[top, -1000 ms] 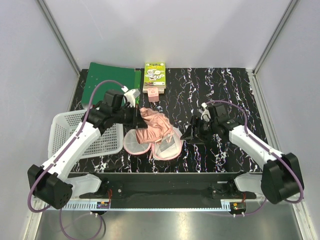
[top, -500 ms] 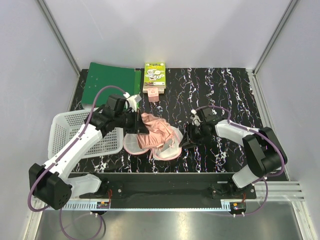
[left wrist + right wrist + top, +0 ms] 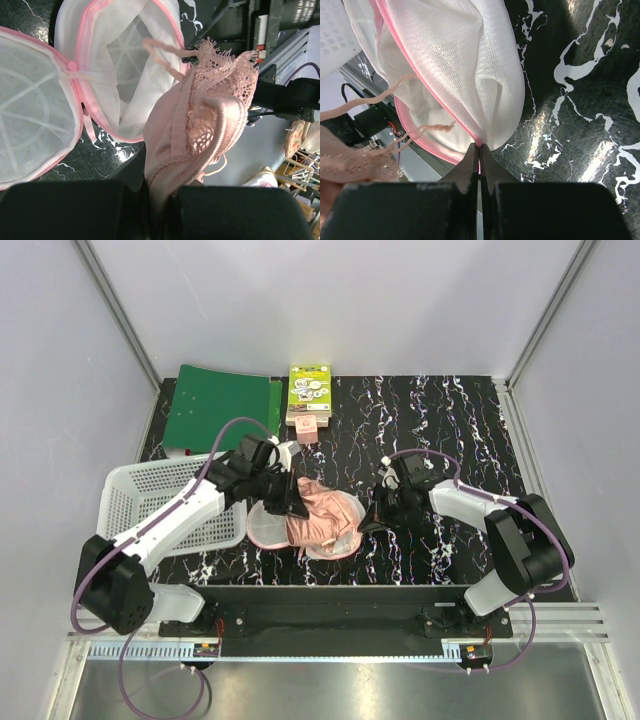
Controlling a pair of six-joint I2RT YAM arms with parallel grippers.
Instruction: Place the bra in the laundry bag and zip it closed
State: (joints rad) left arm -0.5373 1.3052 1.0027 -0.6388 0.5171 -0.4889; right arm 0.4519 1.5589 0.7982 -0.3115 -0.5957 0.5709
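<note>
The salmon-pink bra (image 3: 320, 520) hangs crumpled over the open laundry bag (image 3: 263, 531), a white mesh clamshell with pink zip edging lying on the black marbled table. My left gripper (image 3: 293, 507) is shut on the bra (image 3: 200, 125), holding it above the bag's two halves (image 3: 125, 65). My right gripper (image 3: 367, 523) is shut on the pink edging at the bag's right rim. In the right wrist view the jaws (image 3: 479, 150) pinch the zip edge of the bag (image 3: 470, 75), and a thin bra strap (image 3: 370, 105) dangles at the left.
A white lattice basket (image 3: 140, 505) stands at the left under the left arm. A green folder (image 3: 215, 408), a green-and-white box (image 3: 308, 392) and a small pink item (image 3: 308, 430) lie at the back of the table.
My left gripper has carried the bra nearer and to the right, lower over the bag. My right gripper has moved left to the bag's rim and shut on its pink edge.
</note>
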